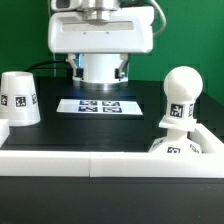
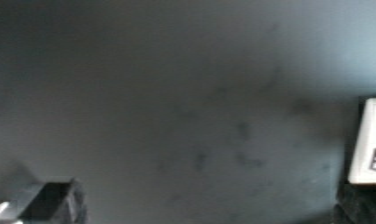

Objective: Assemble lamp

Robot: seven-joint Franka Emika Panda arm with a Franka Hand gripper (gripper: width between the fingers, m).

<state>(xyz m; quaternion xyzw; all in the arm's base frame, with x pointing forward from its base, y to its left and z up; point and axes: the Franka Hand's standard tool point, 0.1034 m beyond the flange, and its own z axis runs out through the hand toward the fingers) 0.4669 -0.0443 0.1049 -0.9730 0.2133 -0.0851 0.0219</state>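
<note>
Nearest the camera, a white rail (image 1: pixel 100 160) is running across the front of the black table (image 1: pixel 110 125). Just behind it, at the exterior view's right, the bulb (image 1: pixel 180 98) is standing upright on its stem, long axis vertical, apparently seated on the base (image 1: pixel 180 147), which is mostly hiding behind the rail. Well apart, at the exterior view's left, the shade (image 1: pixel 19 98) is sitting narrow end up. Farther back, between them, the marker board (image 1: pixel 98 105) is lying flat. Farthest, the arm is hovering over the table's far middle; the gripper (image 2: pixel 43 203) is spread wide. It is holding nothing visible. The shade is lying to the near left of the gripper in the exterior view, which is probably where the coming reach is heading.
</note>
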